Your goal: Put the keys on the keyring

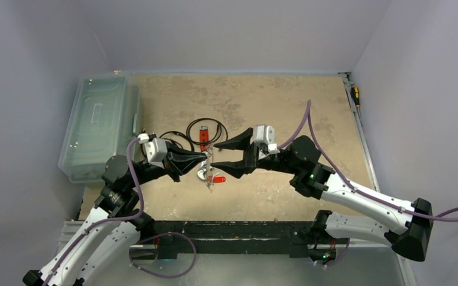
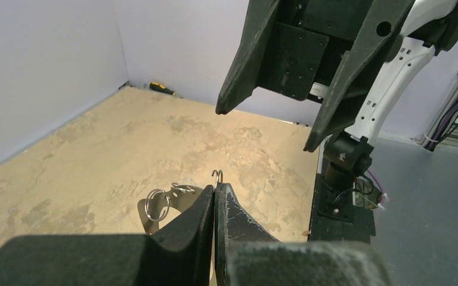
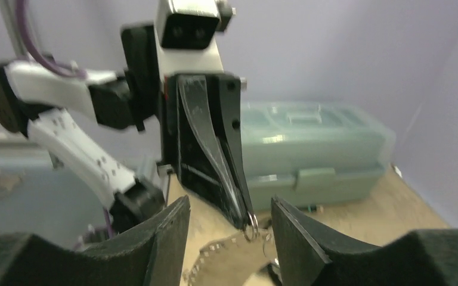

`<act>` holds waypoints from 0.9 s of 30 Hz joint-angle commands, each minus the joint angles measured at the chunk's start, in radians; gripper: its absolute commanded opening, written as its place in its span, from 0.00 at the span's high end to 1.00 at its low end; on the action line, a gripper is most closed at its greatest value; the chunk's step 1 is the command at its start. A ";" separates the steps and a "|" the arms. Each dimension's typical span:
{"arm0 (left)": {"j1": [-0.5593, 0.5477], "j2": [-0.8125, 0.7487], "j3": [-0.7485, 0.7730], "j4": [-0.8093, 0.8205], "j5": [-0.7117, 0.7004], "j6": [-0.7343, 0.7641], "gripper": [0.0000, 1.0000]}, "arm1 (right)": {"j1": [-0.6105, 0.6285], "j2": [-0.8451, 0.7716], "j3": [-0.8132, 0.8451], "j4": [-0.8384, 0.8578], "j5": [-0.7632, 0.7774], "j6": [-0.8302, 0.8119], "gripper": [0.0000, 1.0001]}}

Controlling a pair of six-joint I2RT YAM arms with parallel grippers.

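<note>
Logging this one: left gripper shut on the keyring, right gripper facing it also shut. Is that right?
No. The left gripper is shut on the keyring, but the right gripper facing it is open, jaws apart, as the right wrist view shows.

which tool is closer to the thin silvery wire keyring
Left. The left tool is shut on the thin silvery wire keyring, its end poking out in front. The right tool faces it, open, a short gap away.

Pale lavender walls close your mottled tan tabletop on three sides. A translucent lidded bin sits at your left edge, under soft, even light.
</note>
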 commanded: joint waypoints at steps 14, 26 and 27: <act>-0.029 0.038 0.059 -0.116 0.021 0.113 1.00 | -0.014 0.091 0.322 -0.716 0.035 -0.350 0.59; -0.045 0.044 0.055 -0.119 0.042 0.119 1.00 | -0.042 0.127 0.370 -0.751 -0.001 -0.375 0.62; -0.046 0.045 0.055 -0.120 0.042 0.119 1.00 | -0.042 0.131 0.372 -0.753 -0.006 -0.376 0.62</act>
